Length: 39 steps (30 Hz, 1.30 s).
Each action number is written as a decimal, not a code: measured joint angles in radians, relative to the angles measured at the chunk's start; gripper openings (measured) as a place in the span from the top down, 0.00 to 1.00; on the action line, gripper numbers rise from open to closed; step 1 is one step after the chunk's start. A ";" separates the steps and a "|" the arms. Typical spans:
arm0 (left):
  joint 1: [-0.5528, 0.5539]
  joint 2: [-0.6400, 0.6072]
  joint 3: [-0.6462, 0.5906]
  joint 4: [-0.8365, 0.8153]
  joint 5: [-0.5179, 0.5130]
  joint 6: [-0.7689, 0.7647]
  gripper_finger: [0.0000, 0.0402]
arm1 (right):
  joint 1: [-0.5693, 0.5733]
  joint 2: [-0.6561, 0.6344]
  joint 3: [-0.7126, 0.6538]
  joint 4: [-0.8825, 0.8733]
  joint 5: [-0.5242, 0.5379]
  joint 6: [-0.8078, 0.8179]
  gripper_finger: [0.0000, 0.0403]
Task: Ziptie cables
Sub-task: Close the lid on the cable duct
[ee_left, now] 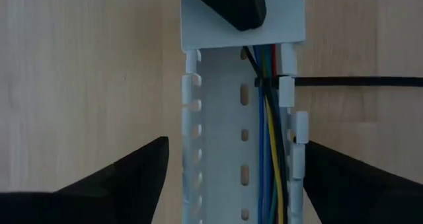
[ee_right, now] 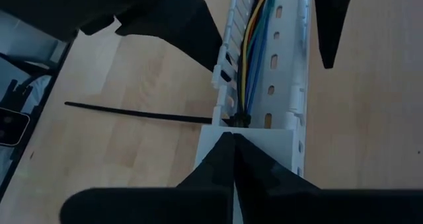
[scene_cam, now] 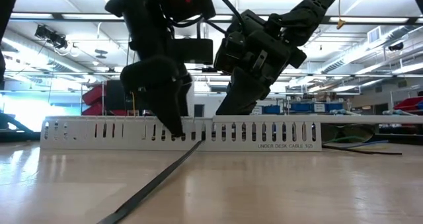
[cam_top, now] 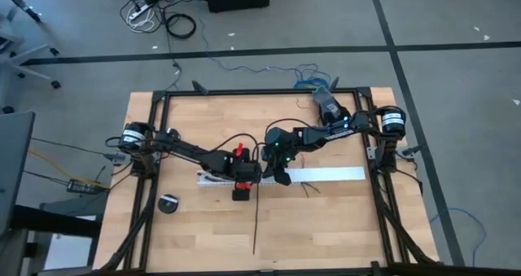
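A long white slotted channel lies across the table, with the cables running inside it along one wall. The black ziptie passes through a slot in that wall to the cables. Its free length lies flat on the table toward the near edge. My left gripper is open over the channel, one finger on each side, touching nothing. My right gripper is shut, its tip on the channel's closed white part right beside the ziptie's threaded end. My right gripper sets its shut fingertips on the flat white cover of the channel, at the edge where the open slotted stretch starts. It comes slanting down from the table's right side. The channel lies flat on the table.
A small round black object lies on the table near the left front. The table's black frame runs along its edges. Bare wood lies in front of the channel around the ziptie.
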 joint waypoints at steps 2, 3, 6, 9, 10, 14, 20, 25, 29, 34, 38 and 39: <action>-0.005 0.000 -0.002 0.005 -0.009 0.006 0.22 | 0.000 0.000 0.000 0.000 0.000 -0.004 1.00; -0.007 0.000 -0.010 0.018 -0.012 0.007 0.22 | 0.000 0.000 0.000 0.000 -0.001 -0.005 1.00; -0.015 0.000 -0.049 0.072 -0.031 0.006 0.22 | 0.000 0.000 0.000 0.000 -0.001 -0.006 1.00; -0.019 -0.006 -0.078 0.101 -0.044 0.003 0.22 | 0.000 0.000 0.000 0.000 -0.002 -0.006 1.00; -0.019 -0.006 -0.083 0.110 -0.044 0.004 0.22 | 0.000 0.000 0.000 0.000 -0.002 -0.006 1.00; -0.019 -0.006 -0.087 0.129 -0.050 0.011 0.22 | 0.000 0.000 0.000 0.001 -0.005 -0.006 1.00; -0.020 -0.006 -0.087 0.132 -0.062 0.020 0.27 | -0.003 0.002 -0.001 0.015 -0.035 -0.003 1.00; -0.020 -0.006 -0.087 0.132 -0.066 0.019 0.35 | 0.000 -0.025 -0.004 0.025 -0.045 -0.006 1.00; -0.020 -0.006 -0.087 0.132 -0.067 0.009 0.38 | 0.008 -0.060 -0.008 0.029 -0.030 -0.005 1.00; -0.018 -0.006 -0.087 0.125 -0.088 -0.031 0.38 | 0.022 -0.124 -0.009 0.012 0.022 -0.003 1.00; -0.018 -0.006 -0.087 0.120 -0.084 -0.059 0.38 | 0.034 -0.177 -0.006 -0.071 0.122 0.009 1.00; -0.018 -0.006 -0.087 0.119 -0.083 -0.064 0.38 | 0.035 -0.180 -0.006 -0.096 0.148 0.008 1.00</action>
